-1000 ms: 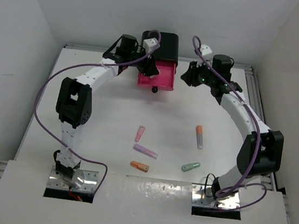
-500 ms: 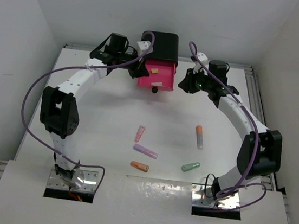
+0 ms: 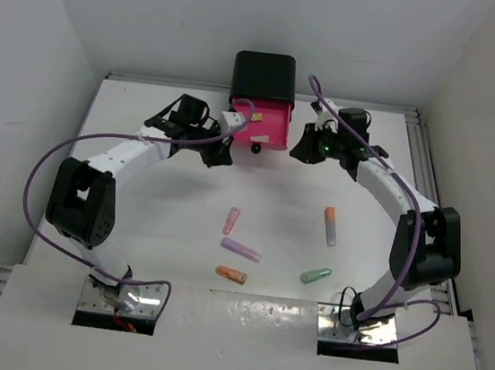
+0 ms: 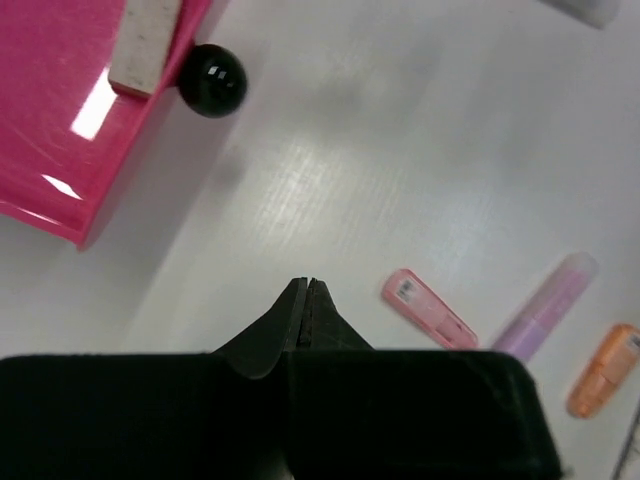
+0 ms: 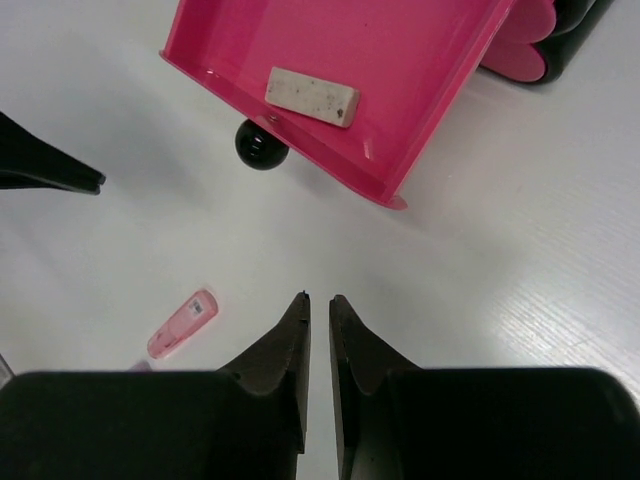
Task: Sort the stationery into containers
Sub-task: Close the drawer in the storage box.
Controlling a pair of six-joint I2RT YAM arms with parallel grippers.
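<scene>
Flanking drawer point(image 5: 390, 60) front edge: left gripper point(image 4: 303, 290), right gripper point(image 5: 318, 300).

Far edge of white table point(image 3: 171, 216), centre: black rounded box point(image 3: 263, 77), pink plastic drawer point(image 3: 273, 123) standing open, small dark round knob point(image 3: 255, 149) at its front. Left gripper point(image 3: 219, 155) and right gripper point(image 3: 298, 149) either side of drawer. Toward near edge, lying apart: pink stick point(image 3: 232, 220), purple stick point(image 3: 240, 250), orange stick point(image 3: 231, 275), green stick point(image 3: 315, 275), orange-white stick point(image 3: 329, 226).

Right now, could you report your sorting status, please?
Left gripper shut, right gripper barely open, both empty. Beige piece in open pink drawer; five sticks on table. Nothing blocking.
</scene>
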